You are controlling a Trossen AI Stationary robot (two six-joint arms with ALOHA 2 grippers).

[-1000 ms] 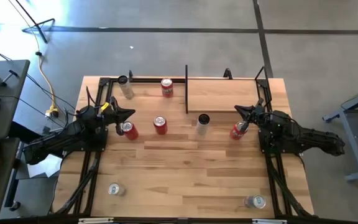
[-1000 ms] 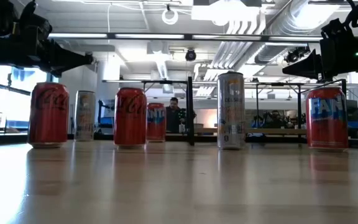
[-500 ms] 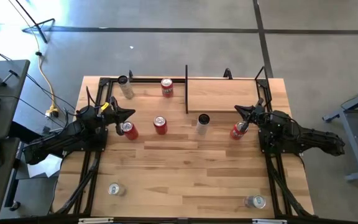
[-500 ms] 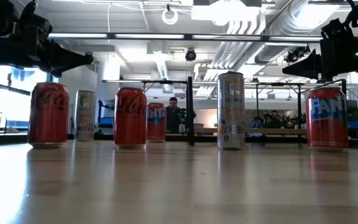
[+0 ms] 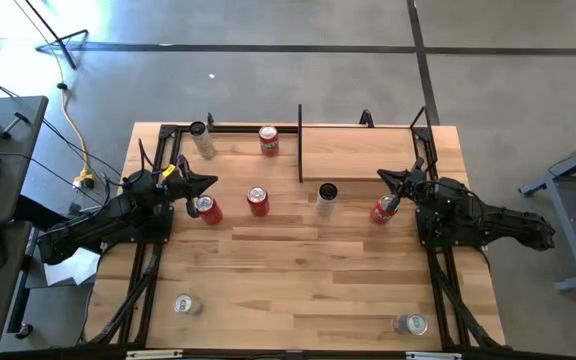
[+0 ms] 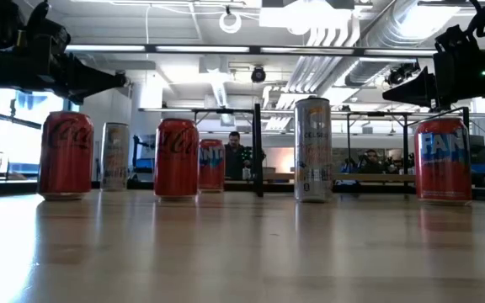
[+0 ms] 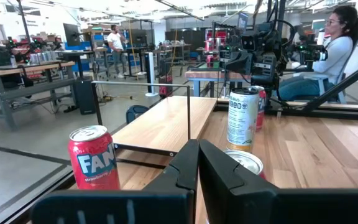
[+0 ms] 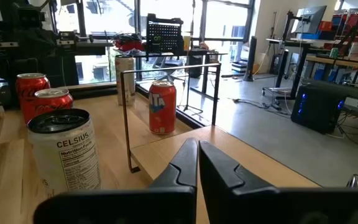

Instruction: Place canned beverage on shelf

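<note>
Several cans stand upright on the plank tabletop: two red cola cans [image 5: 207, 208] [image 5: 258, 201], a tall white Celsius can [image 5: 326, 199], a red Fanta can [image 5: 383, 210], and another Fanta can [image 5: 268, 140] at the far edge. The shelf [image 5: 363, 152], a pale board with thin black posts, sits at the far right. My left gripper [image 5: 211, 183] hovers shut, level, above the left cola can. My right gripper [image 5: 381, 177] hovers shut, level, above the right Fanta can, by the shelf's near edge. Their own views show the left gripper [image 7: 198, 144] and the right gripper [image 8: 197, 144] holding nothing.
A slim silver can [image 5: 201, 138] stands at the far left. Two silver cans [image 5: 185, 304] [image 5: 410, 324] sit near the front edge. Black frame rails run along both table sides. Bare wood lies across the table's middle and front. People are in the room beyond.
Both arms and all the cans have kept still. A person's hand at the desk left of the table has drawn out of view.
</note>
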